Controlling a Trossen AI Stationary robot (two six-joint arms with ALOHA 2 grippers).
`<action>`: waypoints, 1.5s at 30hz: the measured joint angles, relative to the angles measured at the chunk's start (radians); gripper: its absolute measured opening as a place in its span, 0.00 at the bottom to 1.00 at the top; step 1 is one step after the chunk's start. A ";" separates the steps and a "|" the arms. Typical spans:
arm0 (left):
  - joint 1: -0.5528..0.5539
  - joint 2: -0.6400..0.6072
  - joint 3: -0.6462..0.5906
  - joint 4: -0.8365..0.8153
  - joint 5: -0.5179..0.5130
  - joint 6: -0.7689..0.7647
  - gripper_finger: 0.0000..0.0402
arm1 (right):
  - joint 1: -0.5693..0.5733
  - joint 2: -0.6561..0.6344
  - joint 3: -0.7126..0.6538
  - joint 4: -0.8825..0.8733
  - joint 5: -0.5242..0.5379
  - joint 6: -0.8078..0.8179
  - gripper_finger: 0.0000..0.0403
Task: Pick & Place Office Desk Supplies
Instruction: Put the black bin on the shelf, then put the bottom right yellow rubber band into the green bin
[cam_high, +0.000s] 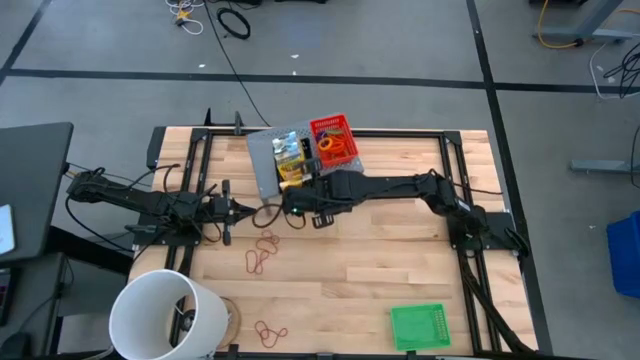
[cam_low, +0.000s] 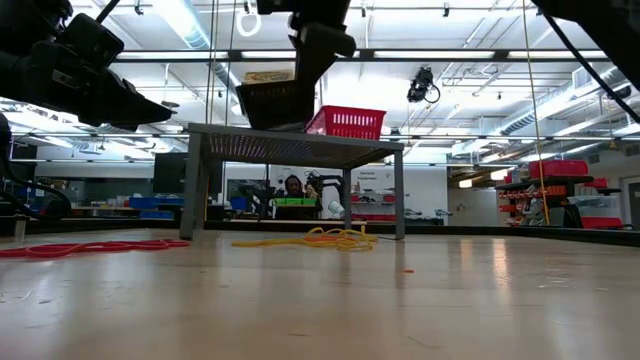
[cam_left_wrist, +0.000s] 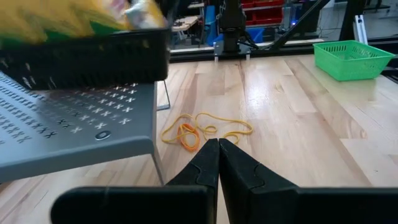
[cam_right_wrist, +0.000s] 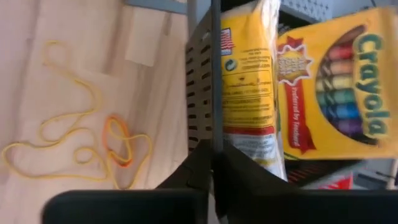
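Presently I see my right gripper (cam_right_wrist: 212, 163) clamped on the rim of the black tray (cam_right_wrist: 200, 87), which sits on the grey riser (cam_high: 262, 155) beside the red tray (cam_high: 335, 140) and holds the crayon box (cam_right_wrist: 339, 93). My left gripper (cam_left_wrist: 218, 163) hangs shut above the table (cam_high: 400, 280), rubber bands (cam_left_wrist: 202, 130) lying just ahead. A green tray (cam_high: 418, 327) sits well apart.

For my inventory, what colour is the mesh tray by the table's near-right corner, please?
Green mesh tray; clearest in the high view.
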 joint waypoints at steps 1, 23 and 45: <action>0.000 0.000 0.000 0.000 0.000 0.000 0.03 | -0.001 0.000 0.000 0.003 0.005 0.004 0.11; 0.000 0.000 0.000 0.000 0.000 0.000 0.03 | -0.001 0.000 0.000 0.055 0.239 0.003 0.32; 0.000 0.000 0.000 0.000 0.029 0.000 0.03 | 0.137 0.001 0.000 0.112 0.201 -0.063 0.21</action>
